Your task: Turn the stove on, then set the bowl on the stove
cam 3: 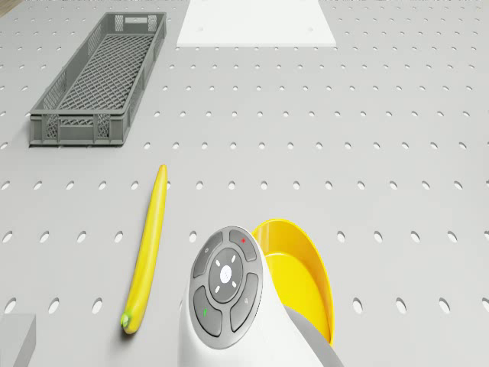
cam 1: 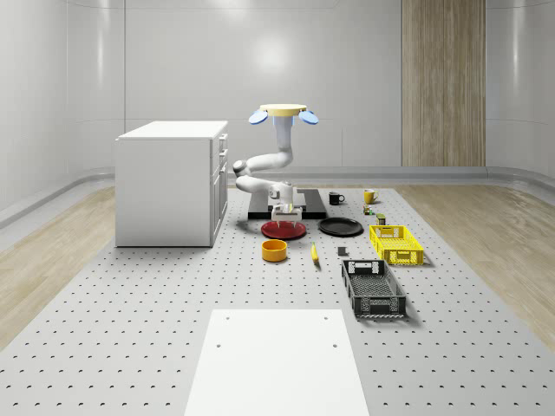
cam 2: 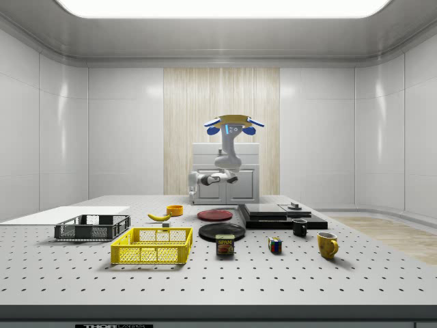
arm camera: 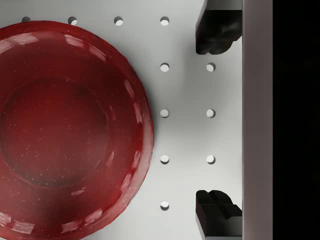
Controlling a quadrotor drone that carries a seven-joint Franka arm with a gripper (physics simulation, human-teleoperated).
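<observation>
Pale panelled walls point(cam 2: 61, 137), wood strip point(cam 1: 444, 82)

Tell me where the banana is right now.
In the whole-scene view, the banana lies on the table just right of the yellow bowl, in front of the black plate.

Bright, even overhead light; soft shadows, faint wall glare.

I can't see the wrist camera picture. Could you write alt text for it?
Looking straight down, the open end effector hangs over bare pegboard table, its two dark fingertips wide apart. A glossy red plate lies beside it, and the stove's edge runs along the other side.
</observation>
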